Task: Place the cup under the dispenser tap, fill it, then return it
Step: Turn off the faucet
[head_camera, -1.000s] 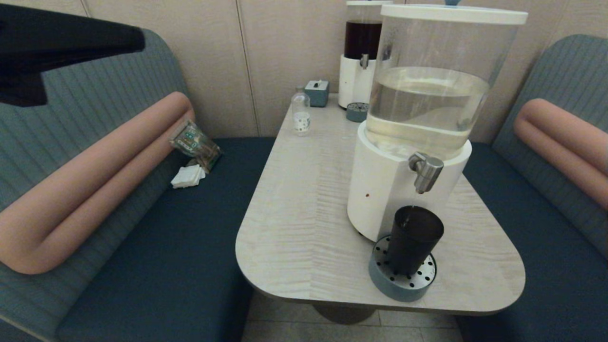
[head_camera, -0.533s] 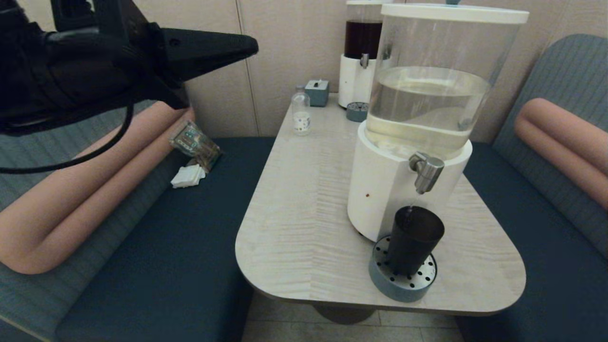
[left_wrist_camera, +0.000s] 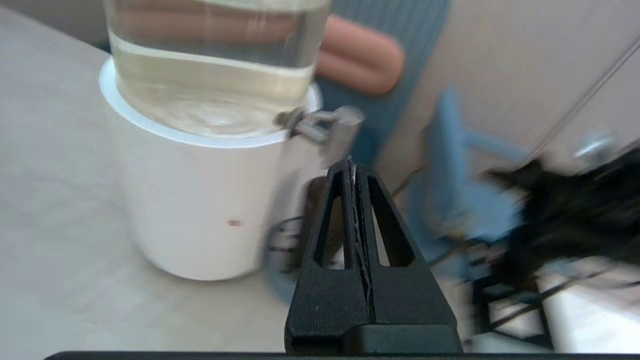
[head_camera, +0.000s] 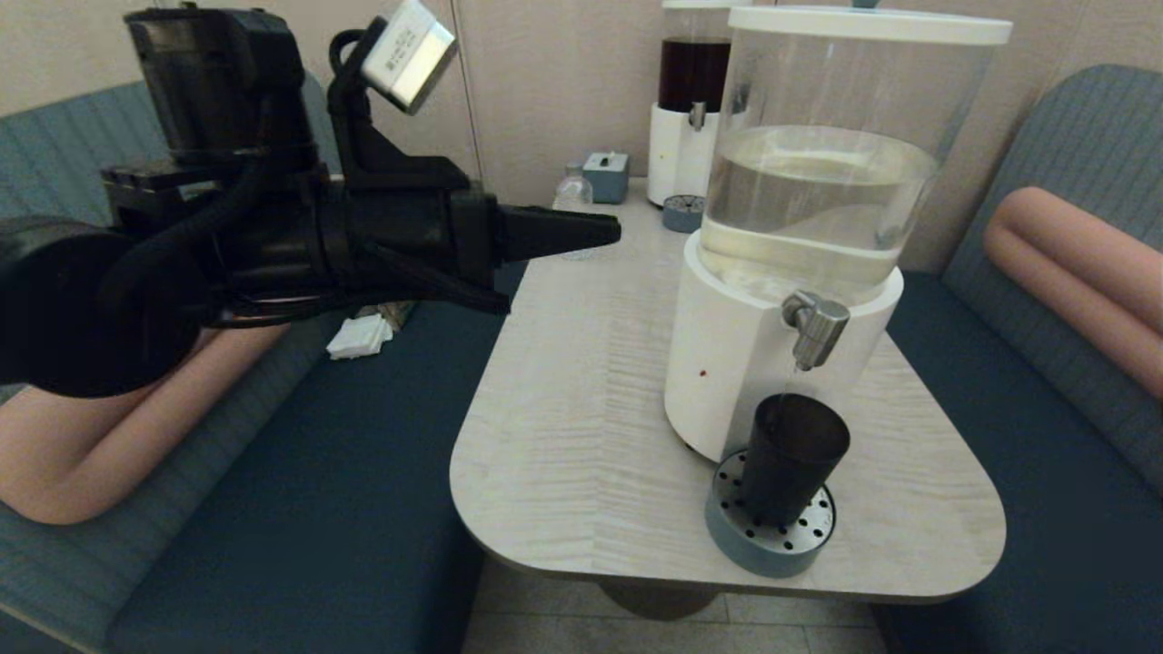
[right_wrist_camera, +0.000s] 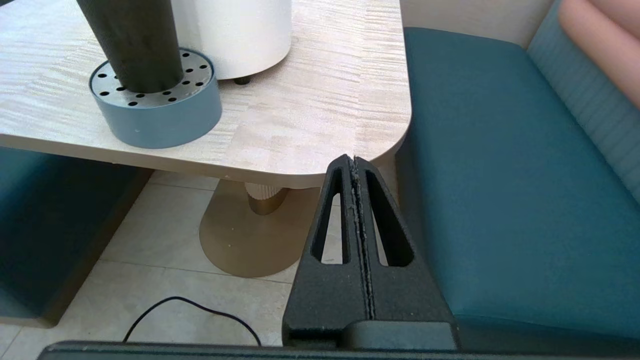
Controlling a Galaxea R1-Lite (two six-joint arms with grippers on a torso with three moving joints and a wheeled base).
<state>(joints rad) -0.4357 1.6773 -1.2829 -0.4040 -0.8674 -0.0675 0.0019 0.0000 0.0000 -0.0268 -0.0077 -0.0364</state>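
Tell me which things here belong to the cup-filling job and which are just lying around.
Job: cup, dispenser tap, drip tray, left gripper.
Lying about: small bottle, dark drink dispenser, folded napkins, small blue box.

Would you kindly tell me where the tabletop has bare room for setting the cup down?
The table is bare left of the large dispenser, out to its left edge. The drip tray holding the cup crowds the front right; the far end is cluttered.
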